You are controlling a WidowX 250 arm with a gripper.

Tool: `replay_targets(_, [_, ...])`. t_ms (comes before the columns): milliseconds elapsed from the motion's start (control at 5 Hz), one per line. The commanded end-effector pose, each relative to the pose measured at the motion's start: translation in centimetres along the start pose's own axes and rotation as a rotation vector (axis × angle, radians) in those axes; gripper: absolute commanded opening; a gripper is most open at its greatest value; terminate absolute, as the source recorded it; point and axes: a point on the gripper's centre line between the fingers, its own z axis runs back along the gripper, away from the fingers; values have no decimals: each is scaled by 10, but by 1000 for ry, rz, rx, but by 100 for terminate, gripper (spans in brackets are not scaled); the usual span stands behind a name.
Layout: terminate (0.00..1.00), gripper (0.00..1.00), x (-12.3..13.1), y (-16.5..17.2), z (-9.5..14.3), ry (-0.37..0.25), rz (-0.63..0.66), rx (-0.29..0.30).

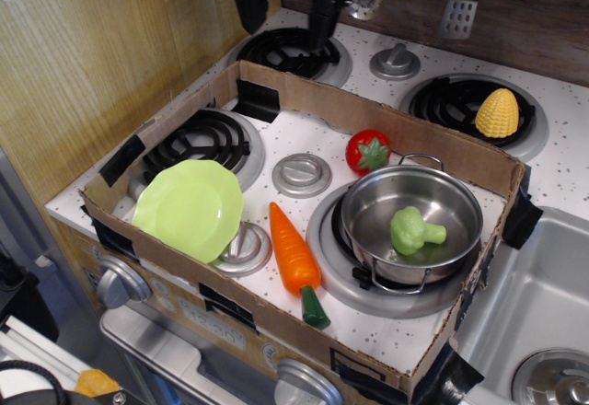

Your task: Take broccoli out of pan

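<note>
1. A cardboard tray [304, 101] is laid over the speckled white stove.
2. The round, shiny steel pan [368, 202] is seated on a burner.
3. The black gripper [285, 5] is held wide open, empty, above the rear-left burner.
4. The bumpy green broccoli [414, 230] is found inside the pan.

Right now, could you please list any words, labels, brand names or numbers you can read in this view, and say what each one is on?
None can be read: the pan, broccoli, plate, carrot, tomato, corn and cardboard box all show no print.
</note>
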Motion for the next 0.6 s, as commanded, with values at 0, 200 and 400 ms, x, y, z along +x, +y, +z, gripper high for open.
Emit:
replay_targets(0, [0,100,-25,-63,17,-96,162,-71])
replay_targets(200, [0,100,-32,-79,13,-94,168,-96])
replay_targets(400, [0,100,-35,-91,6,-77,176,-101])
